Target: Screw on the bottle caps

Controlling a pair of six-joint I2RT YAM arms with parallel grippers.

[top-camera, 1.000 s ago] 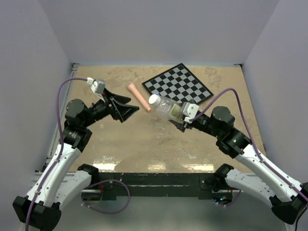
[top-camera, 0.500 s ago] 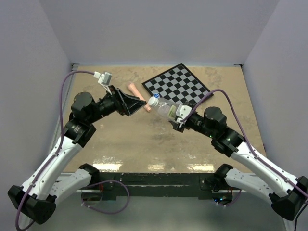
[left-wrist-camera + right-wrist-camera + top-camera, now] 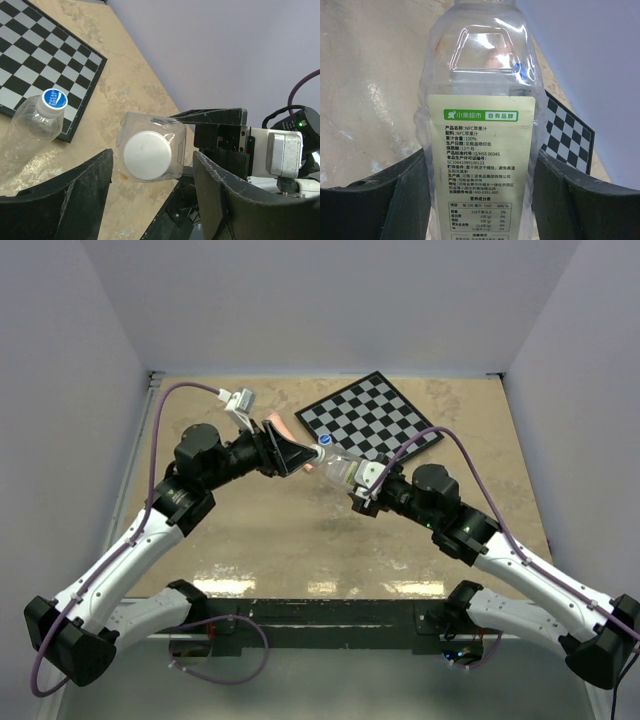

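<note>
labelled bottle [image 3: 482,150] base cut off, pink stick [image 3: 274,424] mostly hidden

Table [image 3: 280,540] bears checkerboard [image 3: 370,415], pink stick [image 3: 274,424], small bottle [image 3: 32,127].

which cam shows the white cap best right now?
Left wrist: the white cap faces the lens, unobstructed, between the fingers of the left pincer. Top external: the left pincer partly hides it. Right wrist: only the body and label of the large bottle; the cap is out of frame.
</note>
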